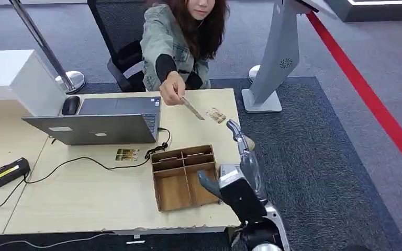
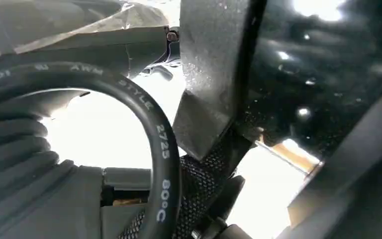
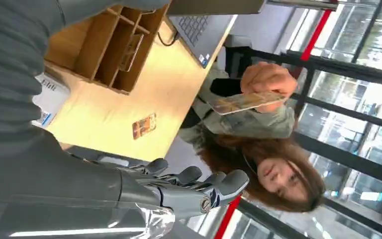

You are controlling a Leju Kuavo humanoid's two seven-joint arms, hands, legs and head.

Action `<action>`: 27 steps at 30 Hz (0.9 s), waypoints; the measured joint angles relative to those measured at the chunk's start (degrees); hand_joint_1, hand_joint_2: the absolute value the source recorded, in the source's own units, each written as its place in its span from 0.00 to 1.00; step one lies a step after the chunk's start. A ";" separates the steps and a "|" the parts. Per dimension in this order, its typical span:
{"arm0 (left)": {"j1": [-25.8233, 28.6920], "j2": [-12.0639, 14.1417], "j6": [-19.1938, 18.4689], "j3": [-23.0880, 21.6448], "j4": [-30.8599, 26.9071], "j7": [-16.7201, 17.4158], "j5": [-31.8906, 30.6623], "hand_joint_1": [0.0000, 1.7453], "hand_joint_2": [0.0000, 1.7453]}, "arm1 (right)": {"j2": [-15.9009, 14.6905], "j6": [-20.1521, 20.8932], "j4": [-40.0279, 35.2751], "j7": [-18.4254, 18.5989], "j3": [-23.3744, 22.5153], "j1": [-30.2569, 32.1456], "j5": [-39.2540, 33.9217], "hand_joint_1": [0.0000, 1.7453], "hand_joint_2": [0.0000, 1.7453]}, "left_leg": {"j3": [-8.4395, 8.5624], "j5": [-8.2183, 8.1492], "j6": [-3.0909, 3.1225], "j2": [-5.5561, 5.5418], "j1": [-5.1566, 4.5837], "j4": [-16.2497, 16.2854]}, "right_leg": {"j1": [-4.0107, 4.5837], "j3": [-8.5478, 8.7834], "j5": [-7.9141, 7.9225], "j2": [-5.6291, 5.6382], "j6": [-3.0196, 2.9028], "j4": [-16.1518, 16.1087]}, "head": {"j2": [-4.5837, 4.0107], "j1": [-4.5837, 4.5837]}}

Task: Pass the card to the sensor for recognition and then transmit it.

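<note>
A person seated behind the table holds a card point(image 1: 192, 109) out over its far right corner; the same card point(image 3: 241, 103) appears in the right wrist view. My right hand point(image 1: 243, 159) is raised beside the table's right edge, below that card and apart from it. Its fingers point(image 3: 194, 186) are stretched out and hold nothing. A second card point(image 1: 216, 115) lies on the table near the person's hand, and a third card point(image 1: 127, 154) lies in front of the laptop. A black and yellow power adapter point(image 1: 6, 172) rests at the table's left. My left hand's ribbed cover point(image 2: 15, 149) is seen, fingers hidden.
A wooden divided box point(image 1: 183, 178) stands at the table's front right, with a card in one compartment point(image 3: 132, 52). An open laptop point(image 1: 104, 125), a mouse point(image 1: 70, 104) and cables take up the middle. A white kiosk stand point(image 1: 275, 68) rises from the carpet at the right.
</note>
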 joint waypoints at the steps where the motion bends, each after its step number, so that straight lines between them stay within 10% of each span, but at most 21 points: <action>1: -0.01 0.00 0.11 -0.06 0.00 0.00 -0.15 0.00 0.00 | 0.53 0.09 1.09 0.00 -0.13 -0.87 -0.86 0.00 1.00 | 0.00 0.00 0.00 0.01 0.00 0.00 | 0.00 0.00 0.00 0.00 0.00 0.00 | 0.00 -0.02; 18: -0.18 -0.46 1.75 -0.96 -0.02 -0.02 -1.33 0.00 0.00 | 8.39 -1.51 19.61 0.26 1.03 -11.79 -2.69 0.03 1.00 | 0.00 0.00 0.00 -0.03 0.00 0.00 | 0.00 0.00 0.00 -0.02 0.00 0.02 | 0.00 -0.02; 19: -0.18 -0.50 2.01 -1.03 -0.02 -0.02 -1.36 0.00 0.00 | 8.68 -1.59 20.61 0.24 1.09 -12.23 -3.00 0.32 1.00 | 0.00 0.00 0.00 -0.04 -0.01 0.00 | 0.00 0.00 0.00 -0.02 0.00 0.02 | 0.00 -0.02; 20: -0.17 -0.55 2.08 -1.05 -0.02 -0.02 -1.36 0.00 0.00 | 8.90 -1.64 21.58 0.11 1.14 -12.63 -3.26 0.96 1.00 | 0.00 0.00 0.00 -0.06 -0.01 0.00 | 0.00 0.00 0.00 -0.03 0.00 0.02 | 0.00 -0.04; 27: -0.17 -0.68 2.36 -1.07 -0.02 -0.11 -1.36 0.00 0.00 | 10.30 -2.14 26.69 -1.44 1.73 -14.10 -3.96 1.00 1.00 | 0.00 0.01 0.01 -0.06 -0.01 0.00 | -0.01 0.00 0.00 -0.03 0.00 0.02 | 0.00 -0.02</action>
